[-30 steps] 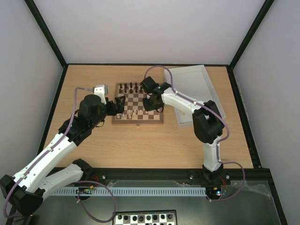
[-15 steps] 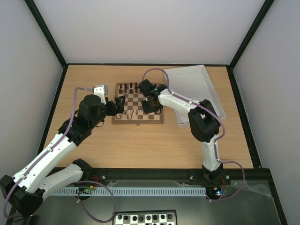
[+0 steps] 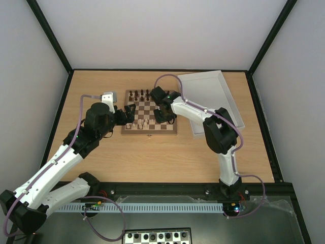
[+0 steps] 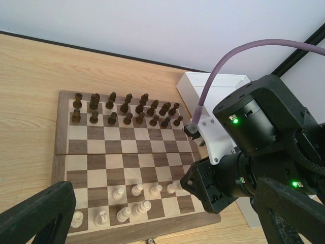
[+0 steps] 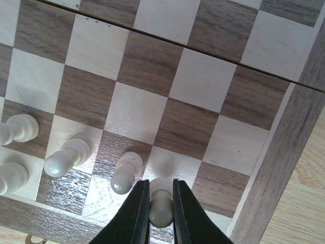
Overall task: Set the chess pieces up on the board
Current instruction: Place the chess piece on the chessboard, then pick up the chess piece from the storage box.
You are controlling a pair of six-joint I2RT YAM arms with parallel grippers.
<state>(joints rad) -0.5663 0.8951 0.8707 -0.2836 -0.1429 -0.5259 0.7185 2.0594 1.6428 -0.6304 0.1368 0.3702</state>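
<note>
- Cream wood pawn pinched tight in right gripper. It stands on its base, long axis straight up off a pale square nr the right edge.
- Wooden board: brown/cream checks, flat, seam across the middle.
- Other pale pieces, round-headed, upright in near rows; dark pieces fill two far rows.
- Left gripper jaws spread wide, nothing held, at board's left side.
- White rect. tray just right of board.

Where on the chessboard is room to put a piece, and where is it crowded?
Free: middle rows of the board, between the dark pieces and the cream pieces; also squares between the pawn in the right gripper and the border. Crowded: the far two rows, near-left rows.
</note>
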